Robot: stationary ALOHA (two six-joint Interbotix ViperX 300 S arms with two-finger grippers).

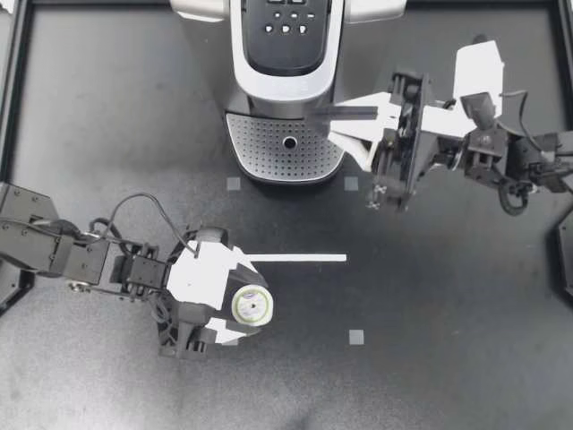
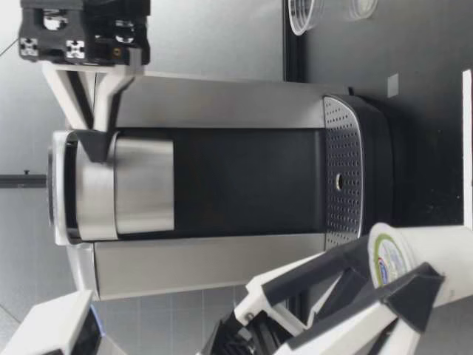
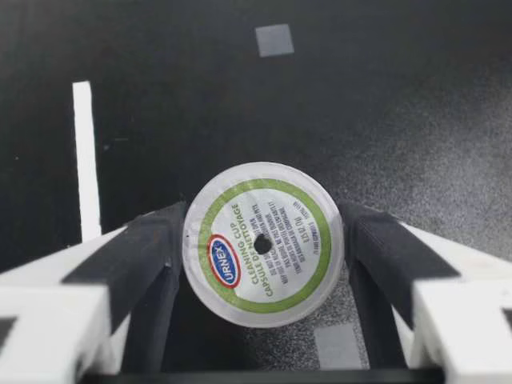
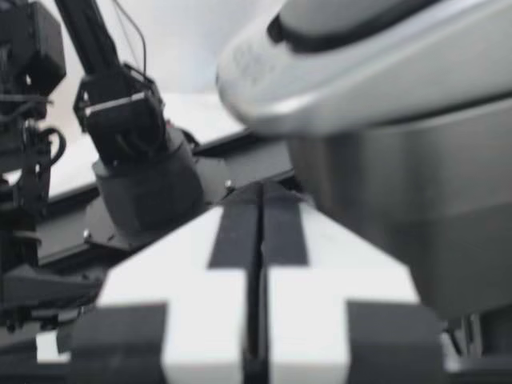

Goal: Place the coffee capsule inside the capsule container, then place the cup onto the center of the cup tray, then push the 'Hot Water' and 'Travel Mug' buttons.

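Left pincer [image 1: 243, 312] is clamped on the coffee capsule [image 1: 252, 305]. Both fingers [image 3: 152, 248] press its sides from opposite directions. The foil lid faces the wrist camera and has a small hole in its middle. The capsule is out in front of the coffee machine [image 1: 285, 81], well apart from it, just beside the near end of the white tape strip [image 1: 295, 258]. Its base hangs clear of the worktop [image 1: 430, 367].

Right pincer [image 1: 324, 124] is fully closed with nothing in it. In the wrist view its two fingers lie flat against each other. From above, the tips sit at the side of the machine's head, over the edge of the perforated cup tray [image 1: 285, 150]. In the low view the fingertips come down against the rim of the silver brew-head lid [image 2: 126, 185], high above the tray.

The button panel [image 1: 285, 25] is on top of the machine, behind the right pincer's tips. No finger is on it.

A clear cup [image 2: 303, 18] shows only in the low view, on the worktop beside the machine on the right arm's side. It is cut off by the frame, so its pose is unclear.

Small grey square markers [image 1: 356, 337] are stuck to the worktop. Two flank the tray's front corners and one lies near the capsule.
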